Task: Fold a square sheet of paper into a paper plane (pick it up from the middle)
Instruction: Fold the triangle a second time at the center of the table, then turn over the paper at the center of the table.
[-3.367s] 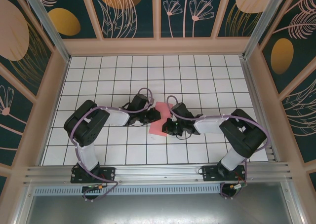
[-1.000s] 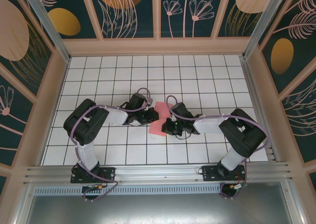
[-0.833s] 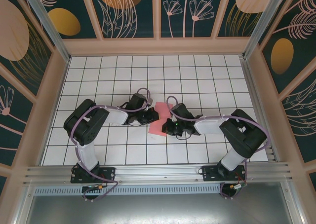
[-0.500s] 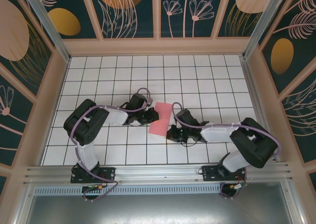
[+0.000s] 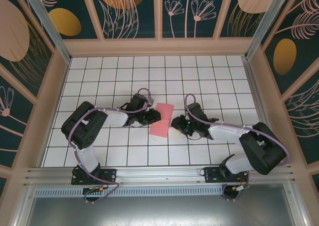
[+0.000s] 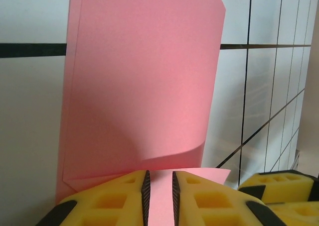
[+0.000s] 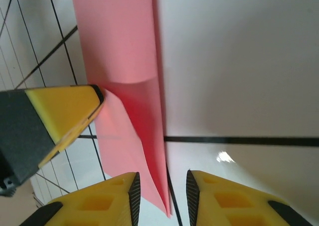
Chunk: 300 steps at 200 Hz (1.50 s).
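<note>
At the middle of the white gridded tabletop [image 5: 114, 76] lies the square sheet of paper [image 5: 162, 120], pink-red, folded to a narrow oblong whose long axis runs from near to far with a slight slant; seen from above, it sits between the two tools; the left tool [image 6: 159, 186] meets its left long edge about halfway along, and the right tool [image 7: 163, 186] stands just beside its right long edge; in the left wrist view the sheet stretches away from the yellow pads [image 6: 104, 198], its upper layer bowed up off the lower one at the near end; these pads stand narrowly apart, pink paper showing through the slit, nothing pinched; in the right wrist view the fingers are spread wider, the sheet's near corner reaching toward their gap, ungripped; a pad of the left tool sits at the edge of the raised fold.
</note>
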Each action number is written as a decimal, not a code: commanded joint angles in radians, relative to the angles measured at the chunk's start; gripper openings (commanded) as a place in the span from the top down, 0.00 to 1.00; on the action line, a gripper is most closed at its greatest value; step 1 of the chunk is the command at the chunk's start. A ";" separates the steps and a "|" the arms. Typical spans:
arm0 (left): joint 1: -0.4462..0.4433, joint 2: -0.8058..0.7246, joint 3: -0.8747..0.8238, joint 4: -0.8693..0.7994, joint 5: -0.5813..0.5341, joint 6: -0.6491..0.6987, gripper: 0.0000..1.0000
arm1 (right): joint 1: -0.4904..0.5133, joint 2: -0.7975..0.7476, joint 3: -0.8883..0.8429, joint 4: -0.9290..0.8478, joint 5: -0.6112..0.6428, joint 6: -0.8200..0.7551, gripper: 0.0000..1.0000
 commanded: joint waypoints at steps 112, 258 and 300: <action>0.003 0.022 0.025 -0.071 -0.043 0.049 0.77 | -0.006 0.179 0.081 0.104 -0.063 0.029 0.65; 0.003 0.007 0.020 -0.078 -0.048 0.045 0.77 | -0.006 0.199 0.050 0.257 -0.107 0.050 0.66; 0.003 -0.018 0.013 -0.058 -0.040 0.033 0.77 | -0.006 0.225 0.024 0.308 -0.117 0.045 0.71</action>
